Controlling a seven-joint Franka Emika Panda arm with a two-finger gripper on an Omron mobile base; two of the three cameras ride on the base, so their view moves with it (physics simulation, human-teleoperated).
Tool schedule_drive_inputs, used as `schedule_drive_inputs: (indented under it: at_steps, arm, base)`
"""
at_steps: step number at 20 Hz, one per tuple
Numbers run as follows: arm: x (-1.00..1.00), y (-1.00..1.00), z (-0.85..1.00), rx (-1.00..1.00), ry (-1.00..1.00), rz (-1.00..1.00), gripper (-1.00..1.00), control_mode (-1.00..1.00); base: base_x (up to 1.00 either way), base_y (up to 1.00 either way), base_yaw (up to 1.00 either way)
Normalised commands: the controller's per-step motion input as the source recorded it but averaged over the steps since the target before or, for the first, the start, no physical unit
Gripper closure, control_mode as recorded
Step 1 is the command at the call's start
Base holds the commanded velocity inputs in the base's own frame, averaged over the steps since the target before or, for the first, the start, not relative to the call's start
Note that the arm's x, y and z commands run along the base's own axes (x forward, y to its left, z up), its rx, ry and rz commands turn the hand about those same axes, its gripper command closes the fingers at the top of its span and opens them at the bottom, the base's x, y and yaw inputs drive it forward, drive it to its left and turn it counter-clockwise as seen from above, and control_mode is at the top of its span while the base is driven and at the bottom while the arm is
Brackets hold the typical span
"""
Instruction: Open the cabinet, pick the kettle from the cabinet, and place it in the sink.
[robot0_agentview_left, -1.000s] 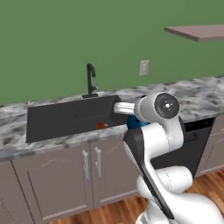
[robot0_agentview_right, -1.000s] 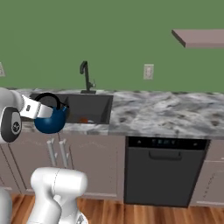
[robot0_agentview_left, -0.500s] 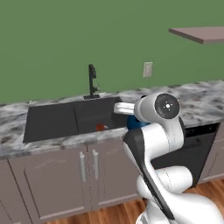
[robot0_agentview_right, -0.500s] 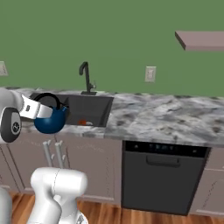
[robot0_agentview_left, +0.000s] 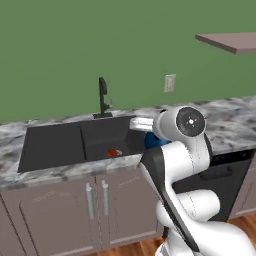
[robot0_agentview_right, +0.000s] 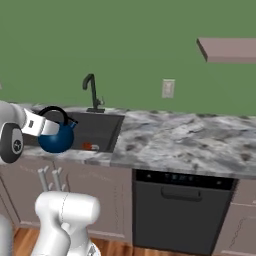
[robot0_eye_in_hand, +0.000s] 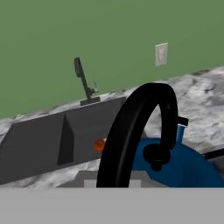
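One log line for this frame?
phase: carrying to sink | gripper: shut on kettle | kettle: airborne at sink's front edge | placed: no

Whole scene is drifting downward in both base views: sink, faucet, wall outlet, shelf. Camera travel, not object movement.

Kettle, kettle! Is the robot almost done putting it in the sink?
Almost. The blue kettle is already out of the cabinet and carried by the gripper. Right now it hangs in the air by the counter's front edge, near the right basin of the black sink, not inside it. What is left: move it over the basin, lower it and let go. A small orange thing already lies in there.
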Motion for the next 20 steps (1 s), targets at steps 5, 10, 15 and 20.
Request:
schedule_drive_inputs:
  at_steps: [5,10,15,20]
  arm:
    - [0.00,0.00,0.00,0.00,0.00,0.00,1.00,1.00]
    - [0.00,0.00,0.00,0.00,0.00,0.00,1.00,1.00]
    - [0.00,0.00,0.00,0.00,0.00,0.00,1.00,1.00]
    - [0.00,0.00,0.00,0.00,0.00,0.00,1.00,1.00]
  base:
    - [0.43,-0.35,0.00]
    - [0.46,-0.33,0.00]
    - [0.48,-0.17,0.00]
    - [0.20,0.07,0.00]
